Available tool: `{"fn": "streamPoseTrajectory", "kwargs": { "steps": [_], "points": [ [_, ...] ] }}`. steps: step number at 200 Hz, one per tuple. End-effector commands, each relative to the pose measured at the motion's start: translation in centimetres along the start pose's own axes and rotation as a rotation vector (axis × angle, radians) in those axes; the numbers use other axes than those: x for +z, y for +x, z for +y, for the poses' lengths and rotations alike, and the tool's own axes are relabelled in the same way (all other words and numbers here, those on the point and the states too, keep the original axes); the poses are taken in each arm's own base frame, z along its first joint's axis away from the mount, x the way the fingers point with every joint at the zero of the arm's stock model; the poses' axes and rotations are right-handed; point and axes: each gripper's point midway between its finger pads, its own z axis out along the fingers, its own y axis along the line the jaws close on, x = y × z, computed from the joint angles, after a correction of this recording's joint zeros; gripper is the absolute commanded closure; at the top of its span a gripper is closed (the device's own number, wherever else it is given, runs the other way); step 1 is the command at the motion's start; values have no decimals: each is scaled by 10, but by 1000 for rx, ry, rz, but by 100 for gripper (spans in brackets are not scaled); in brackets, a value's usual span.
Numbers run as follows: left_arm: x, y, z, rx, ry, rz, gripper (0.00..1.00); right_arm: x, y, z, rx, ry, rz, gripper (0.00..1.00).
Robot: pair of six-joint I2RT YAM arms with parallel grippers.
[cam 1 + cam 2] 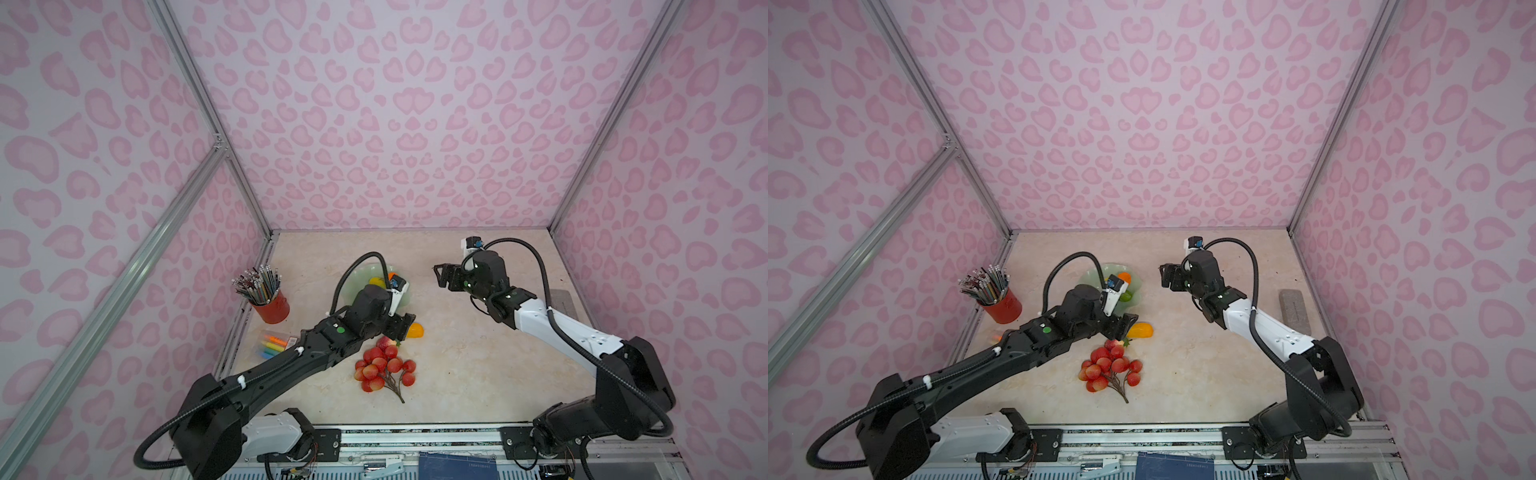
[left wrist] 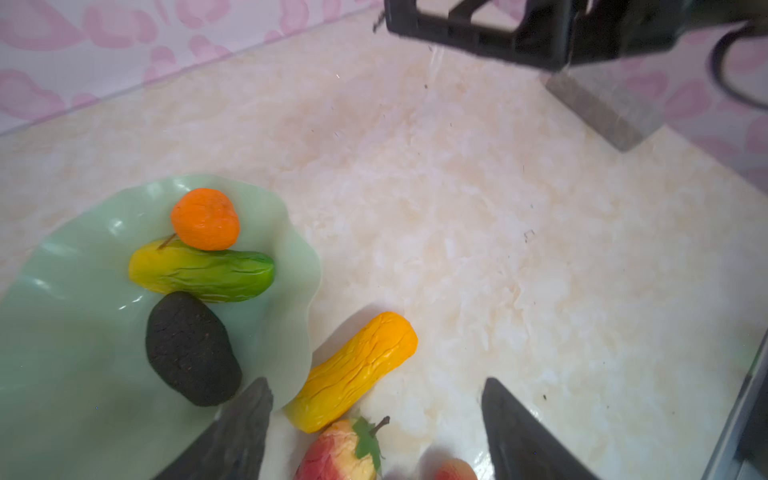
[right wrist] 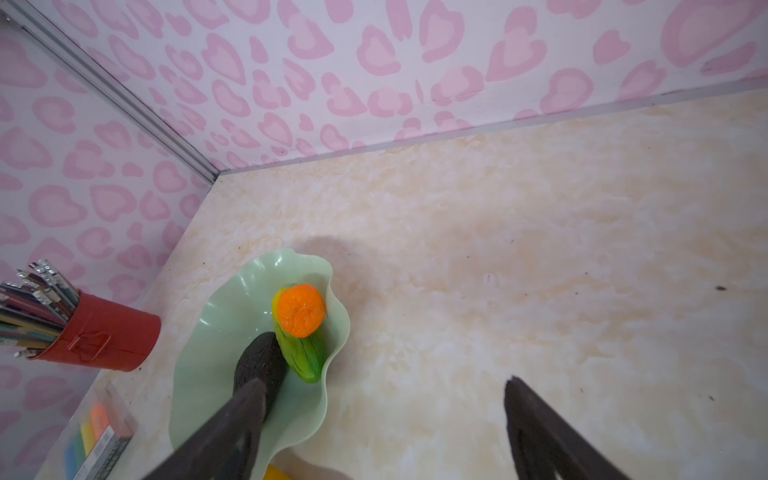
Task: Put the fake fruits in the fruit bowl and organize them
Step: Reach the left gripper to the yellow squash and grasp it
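Left gripper (image 2: 376,388), jaws spread and empty, hangs just beside the fruit bowl (image 2: 83,291); the right gripper (image 3: 383,384), likewise spread and empty, is farther from it. Outside the bowl lie the bunch of red balls (image 1: 384,368), the yellow-orange oblong (image 2: 357,370) just beside its rim, and the strawberry (image 2: 336,453). Inside lie the yellow-green oblong (image 2: 208,274), avocado (image 2: 191,349) and small orange (image 2: 205,218).
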Motion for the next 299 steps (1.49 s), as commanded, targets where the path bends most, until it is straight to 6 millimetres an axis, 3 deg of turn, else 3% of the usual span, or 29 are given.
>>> {"fn": "streamPoseTrajectory", "kwargs": {
  "steps": [1,33,67,151,168,175,197,225,276,299],
  "points": [
    [22,26,-1,173,-32,172,19,-20,-1,-18,39,30,-45,11],
    [55,47,-7,287,-47,344,20,-47,6,-48,79,95,-66,10],
    [85,68,-6,350,-86,459,19,-59,14,-69,107,139,-72,10],
    [114,94,-2,335,-105,546,19,-61,11,-77,117,149,-74,10],
    [119,94,-4,331,-99,548,24,-62,11,-80,127,154,-75,10],
    [120,94,-5,327,-93,547,30,-63,10,-80,129,154,-75,10],
    [120,85,-10,309,-76,508,50,-64,11,-83,126,168,-78,10],
    [114,61,-13,304,-75,427,59,-65,9,-87,139,177,-88,10],
    [76,-20,-11,278,-126,173,62,-66,5,-86,146,179,-98,10],
    [48,-46,11,258,-190,96,63,-68,5,-87,138,189,-93,10]
  ]
}}
